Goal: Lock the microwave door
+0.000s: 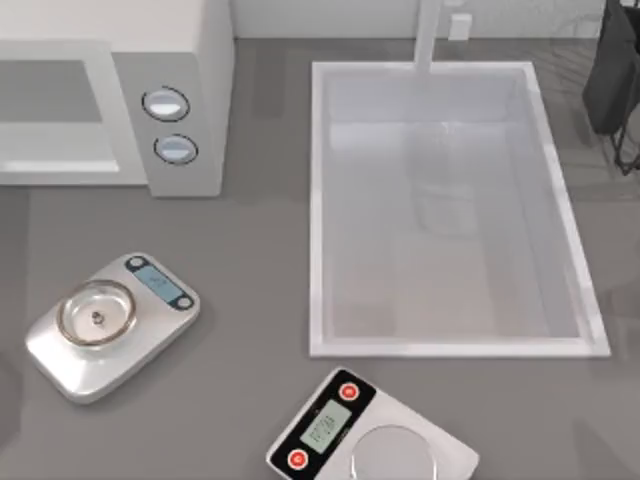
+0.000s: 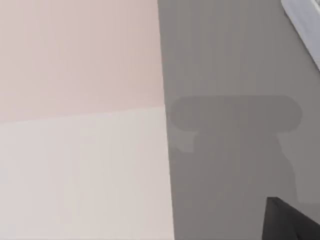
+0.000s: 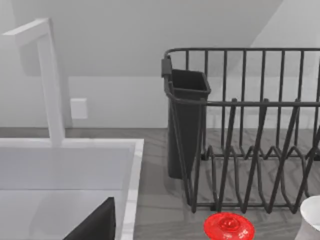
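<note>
Standing open at the table's far left, the microwave door (image 1: 55, 110); pincer state impossible to tell.

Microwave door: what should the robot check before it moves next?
1. Microwave door found, back left of the table: ok.
2. Door level with the dial panel of the microwave: not yet.
3. Door latched: cannot tell.
4. Two kitchen scales stand away from the door: ok.
5. Left tool lined up with the door: cannot tell.
</note>
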`<state>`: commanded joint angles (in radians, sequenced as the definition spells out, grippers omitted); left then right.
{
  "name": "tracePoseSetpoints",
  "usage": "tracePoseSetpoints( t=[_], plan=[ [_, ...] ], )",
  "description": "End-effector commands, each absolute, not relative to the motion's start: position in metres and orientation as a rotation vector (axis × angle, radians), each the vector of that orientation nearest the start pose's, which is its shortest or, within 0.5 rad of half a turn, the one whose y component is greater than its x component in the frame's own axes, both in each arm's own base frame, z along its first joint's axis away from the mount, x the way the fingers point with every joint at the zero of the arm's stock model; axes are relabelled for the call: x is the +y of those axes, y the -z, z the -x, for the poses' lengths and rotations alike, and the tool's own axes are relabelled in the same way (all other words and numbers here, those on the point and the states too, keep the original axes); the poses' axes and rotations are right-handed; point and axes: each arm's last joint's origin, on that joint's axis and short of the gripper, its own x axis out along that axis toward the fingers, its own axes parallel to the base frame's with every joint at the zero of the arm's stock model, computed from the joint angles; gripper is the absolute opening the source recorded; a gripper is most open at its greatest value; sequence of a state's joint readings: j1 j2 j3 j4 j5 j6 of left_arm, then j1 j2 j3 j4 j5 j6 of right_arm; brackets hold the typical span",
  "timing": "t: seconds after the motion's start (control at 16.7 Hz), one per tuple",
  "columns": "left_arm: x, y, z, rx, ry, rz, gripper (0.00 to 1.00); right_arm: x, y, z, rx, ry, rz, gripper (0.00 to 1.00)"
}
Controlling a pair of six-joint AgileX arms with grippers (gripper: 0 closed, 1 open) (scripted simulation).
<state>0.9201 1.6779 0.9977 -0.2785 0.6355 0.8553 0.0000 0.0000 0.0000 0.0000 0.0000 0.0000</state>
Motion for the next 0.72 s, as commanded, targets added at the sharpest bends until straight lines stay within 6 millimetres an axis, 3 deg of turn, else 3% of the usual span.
tracePoseSetpoints(
  t=[0.18, 0.36, 0.54, 0.72],
  plan=[
    [0.219, -0.191, -0.221, 0.681, 0.048, -0.176, 0.0, -0.001, -0.16, -0.106, 0.0, 0.0, 0.0, 1.0],
    [0.193, -0.17, -0.207, 0.721, 0.045, -0.103, 0.0, -0.001, -0.16, -0.106, 0.0, 0.0, 0.0, 1.0],
    [0.183, -0.148, -0.194, 0.776, 0.027, -0.021, 0.0, -0.001, -0.16, -0.106, 0.0, 0.0, 0.0, 1.0],
    [0.182, -0.146, -0.192, 0.782, 0.023, -0.011, 0.0, -0.001, -0.16, -0.106, 0.0, 0.0, 0.0, 1.0]
  ],
)
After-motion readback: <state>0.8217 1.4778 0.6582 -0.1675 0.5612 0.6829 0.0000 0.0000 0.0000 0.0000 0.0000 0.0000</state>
